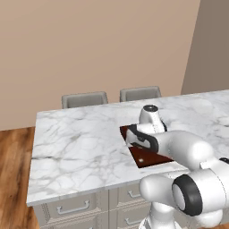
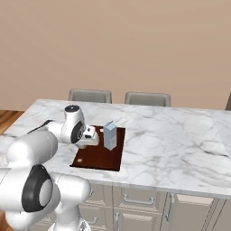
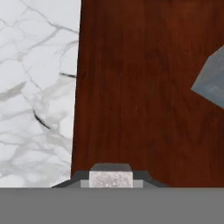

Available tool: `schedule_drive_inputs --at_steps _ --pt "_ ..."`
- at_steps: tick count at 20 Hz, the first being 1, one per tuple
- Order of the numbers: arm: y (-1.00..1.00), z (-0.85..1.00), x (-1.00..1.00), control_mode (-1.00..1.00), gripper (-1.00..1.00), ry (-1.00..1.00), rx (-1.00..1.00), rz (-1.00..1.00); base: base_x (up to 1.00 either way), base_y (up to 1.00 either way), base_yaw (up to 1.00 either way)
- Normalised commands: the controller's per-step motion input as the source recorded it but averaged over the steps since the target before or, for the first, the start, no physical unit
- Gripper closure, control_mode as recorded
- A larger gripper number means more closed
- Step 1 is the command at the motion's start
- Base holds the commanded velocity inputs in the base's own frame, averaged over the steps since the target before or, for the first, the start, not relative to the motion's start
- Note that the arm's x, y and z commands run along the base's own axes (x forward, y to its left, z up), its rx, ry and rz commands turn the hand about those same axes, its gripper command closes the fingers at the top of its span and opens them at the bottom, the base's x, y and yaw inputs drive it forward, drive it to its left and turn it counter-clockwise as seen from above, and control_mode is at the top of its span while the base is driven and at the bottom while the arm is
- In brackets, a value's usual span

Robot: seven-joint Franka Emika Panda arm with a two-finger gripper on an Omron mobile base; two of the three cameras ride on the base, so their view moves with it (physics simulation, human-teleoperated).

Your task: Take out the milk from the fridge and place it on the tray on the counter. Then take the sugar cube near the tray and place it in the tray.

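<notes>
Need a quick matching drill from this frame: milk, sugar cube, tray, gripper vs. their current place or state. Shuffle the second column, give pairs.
Things:
1. milk
2. sugar cube
3. tray
4. gripper

Places or states:
A. lying flat on the counter
B. standing upright on the tray
C. shut, above the tray
D. pinched between the fingertips

Pairs: 1-B, 2-D, 3-A, 4-C

Three cameras on one kitchen island.
Both base views look forward and down from behind the arm, left and right, sharing the counter point(image 1: 80, 147) and the tray point(image 2: 101, 158). The hand view looks straight down, very close above the tray.
</notes>
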Motion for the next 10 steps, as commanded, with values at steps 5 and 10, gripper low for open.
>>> schedule_drive_inputs --at_steps 5,10 --pt "-0.19 -0.21 0.29 -1.00 1.00 0.00 0.00 0.00 0.00 0.00 0.00" --pt "-0.07 -0.29 0.13 -1.00 1.00 0.00 0.00 -0.01 0.00 0.00 0.00"
